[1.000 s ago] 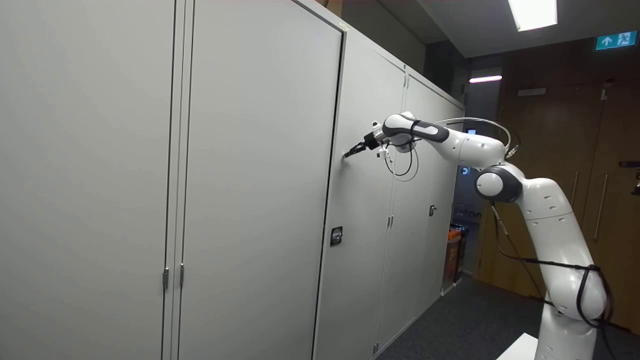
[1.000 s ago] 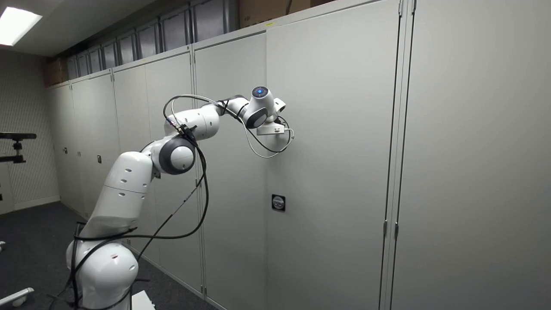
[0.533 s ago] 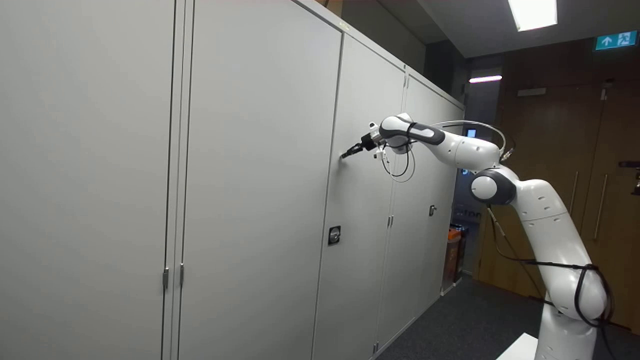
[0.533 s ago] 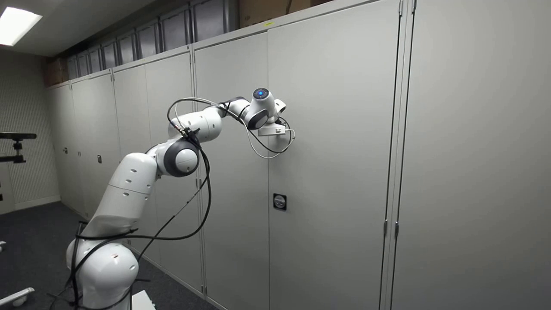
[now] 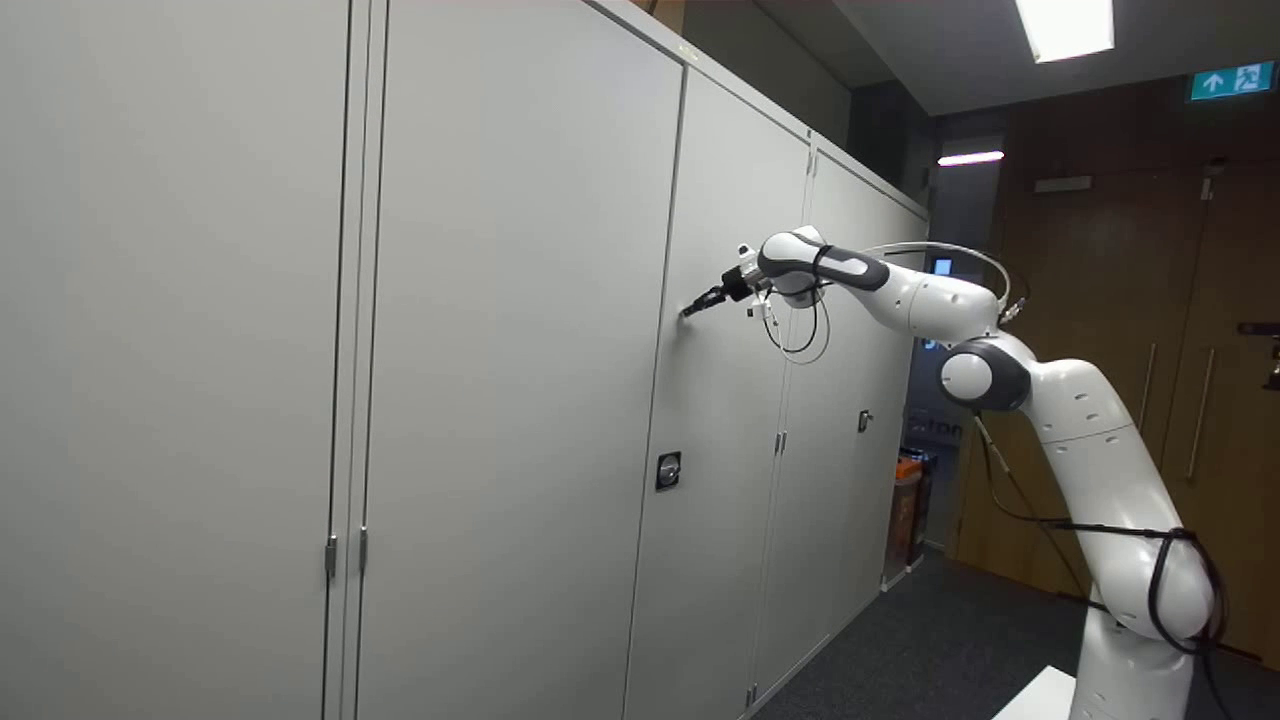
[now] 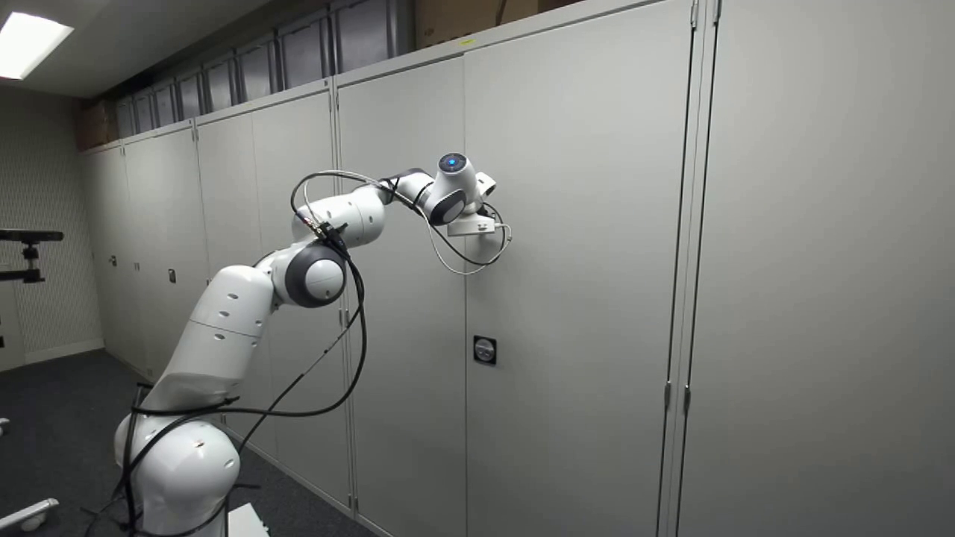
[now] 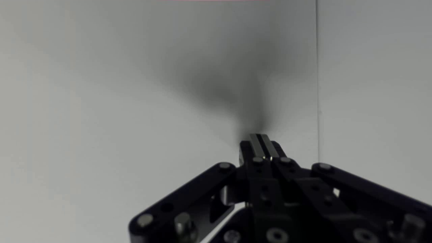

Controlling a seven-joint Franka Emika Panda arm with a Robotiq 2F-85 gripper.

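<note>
My gripper (image 5: pixel 685 314) is shut, its tips against or very close to a tall light-grey cabinet door (image 5: pixel 725 390). In the wrist view the two fingers of the gripper (image 7: pixel 259 135) lie side by side with nothing held, and their shadow on the door meets the tips. The door's edge seam (image 7: pixel 317 84) runs just beside them. Below the contact spot sits a round lock handle (image 5: pixel 668 471) on a dark plate, seen in both exterior views. The door stands about flush with the adjoining door panel (image 5: pixel 520 350). In an exterior view the wrist (image 6: pixel 456 190) hides the fingers.
More grey cabinet doors (image 6: pixel 291 224) line the wall on either side. Grey bins (image 6: pixel 302 56) and a cardboard box (image 6: pixel 477 19) rest on top. Cables (image 6: pixel 358 335) hang in loops from the arm. Orange-lidded bins (image 5: pixel 903 500) stand at the far end.
The door has swung inward, and the dark gap along its edge has narrowed to a thin line. My arm has moved forward with it, slightly lower. Over the last half second almost nothing moves.
</note>
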